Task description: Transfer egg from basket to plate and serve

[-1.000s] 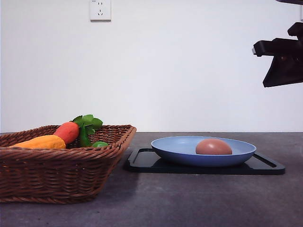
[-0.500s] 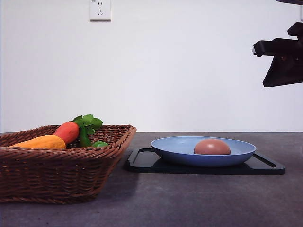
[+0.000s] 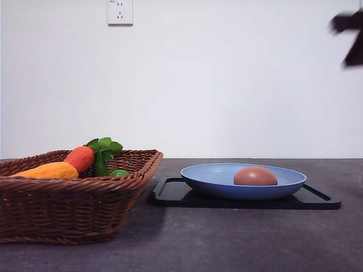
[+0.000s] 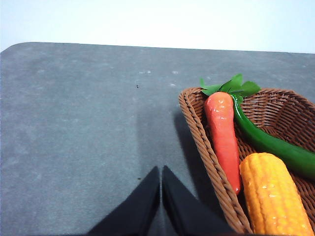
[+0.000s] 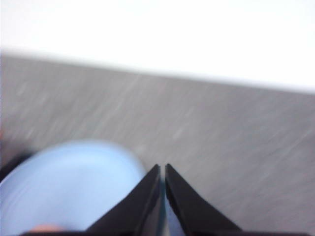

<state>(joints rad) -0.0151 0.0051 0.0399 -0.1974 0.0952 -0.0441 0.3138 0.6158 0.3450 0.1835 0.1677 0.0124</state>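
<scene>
We see the egg point(image 3: 256, 176) lying in the blue plate point(image 3: 212, 177), right of its middle in the front view, and the plate sits on a black tray point(image 3: 170, 194) on the grey table point(image 3: 227, 243). The basket point(image 3: 68, 207) stands to the left, just beside the tray, holding a carrot point(image 3: 80, 158) with green leaves, a yellow corn cob point(image 3: 48, 170) and a green vegetable point(image 4: 268, 142). Our left gripper point(image 4: 161, 173) hovers over bare table next to the basket's rim, its two black fingers pressed together with nothing between them. Our right gripper point(image 5: 162, 172) shows in its blurred wrist view with fingers likewise closed and empty, above the plate's edge. In the front view the right arm point(image 3: 350, 34) is a dark smear high at the right, well above the plate.
</scene>
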